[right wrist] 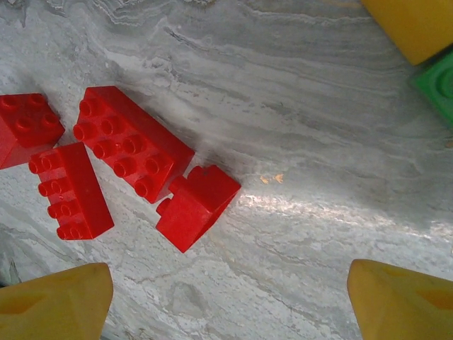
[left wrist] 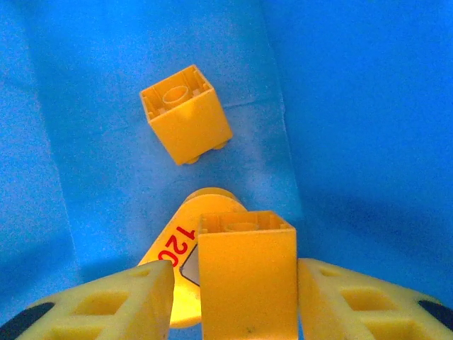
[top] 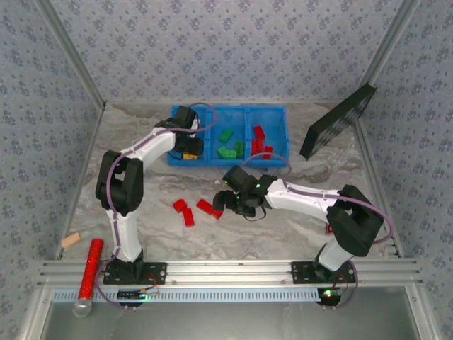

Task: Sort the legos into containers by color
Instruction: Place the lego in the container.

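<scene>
My left gripper (top: pixel 189 144) reaches down into the left compartment of the blue tray (top: pixel 277 112). In the left wrist view the left gripper (left wrist: pixel 237 283) stands open round an upright yellow brick (left wrist: pixel 246 276), with a gap at its left finger (left wrist: pixel 134 297). Another yellow brick (left wrist: pixel 185 124) lies on the blue floor (left wrist: pixel 340 106). Green bricks (top: pixel 227 151) sit in the middle compartment, red ones (top: pixel 259 134) in the right. My right gripper (top: pixel 230 205) hangs open over the table; the right gripper (right wrist: pixel 230 283) has a small red brick (right wrist: pixel 198 205) and a long red brick (right wrist: pixel 131 145) just ahead.
More red bricks (top: pixel 184 211) lie left of the right gripper, and one (top: pixel 329 229) by the right arm's base. A green brick (right wrist: pixel 439 81) and a yellow one (right wrist: pixel 417 25) lie nearby. A black panel (top: pixel 338 122) leans at the back right; a red glittery tube (top: pixel 90 265) lies front left.
</scene>
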`<state>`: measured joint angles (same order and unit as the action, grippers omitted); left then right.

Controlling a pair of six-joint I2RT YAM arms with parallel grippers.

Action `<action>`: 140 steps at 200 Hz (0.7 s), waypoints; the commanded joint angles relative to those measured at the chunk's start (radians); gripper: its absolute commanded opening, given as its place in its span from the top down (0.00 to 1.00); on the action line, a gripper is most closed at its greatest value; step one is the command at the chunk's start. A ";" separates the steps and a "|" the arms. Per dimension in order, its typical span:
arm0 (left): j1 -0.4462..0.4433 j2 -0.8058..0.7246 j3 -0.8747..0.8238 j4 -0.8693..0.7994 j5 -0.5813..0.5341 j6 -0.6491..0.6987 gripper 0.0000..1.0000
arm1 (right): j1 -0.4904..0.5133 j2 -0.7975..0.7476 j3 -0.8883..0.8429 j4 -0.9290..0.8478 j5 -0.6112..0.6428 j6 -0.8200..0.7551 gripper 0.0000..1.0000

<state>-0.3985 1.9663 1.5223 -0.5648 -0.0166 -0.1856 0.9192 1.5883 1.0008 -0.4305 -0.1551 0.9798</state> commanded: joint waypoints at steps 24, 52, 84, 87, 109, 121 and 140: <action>0.000 -0.071 -0.034 -0.004 0.007 -0.006 0.49 | 0.007 0.030 0.042 0.006 -0.003 -0.005 0.16; 0.001 -0.142 -0.048 -0.005 -0.004 -0.004 0.47 | 0.010 0.050 0.045 0.037 -0.007 0.014 0.17; 0.003 -0.249 -0.079 0.024 -0.005 -0.008 0.43 | 0.014 0.098 0.076 0.020 0.000 0.015 0.21; 0.003 -0.259 -0.081 0.026 -0.005 -0.008 0.42 | 0.015 0.102 0.079 0.017 0.000 0.014 0.21; 0.003 -0.322 -0.094 0.031 0.003 -0.011 0.41 | 0.027 0.133 0.113 -0.023 0.025 -0.001 0.22; 0.003 -0.351 -0.104 0.033 0.003 -0.012 0.40 | 0.030 0.148 0.127 -0.033 0.031 -0.003 0.22; 0.003 -0.400 -0.124 0.032 0.006 -0.017 0.39 | 0.036 0.172 0.138 -0.046 0.035 -0.001 0.22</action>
<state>-0.3992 1.6245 1.4204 -0.5354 -0.0158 -0.1860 0.9451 1.7290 1.1027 -0.4198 -0.1459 0.9825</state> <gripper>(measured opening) 0.602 0.783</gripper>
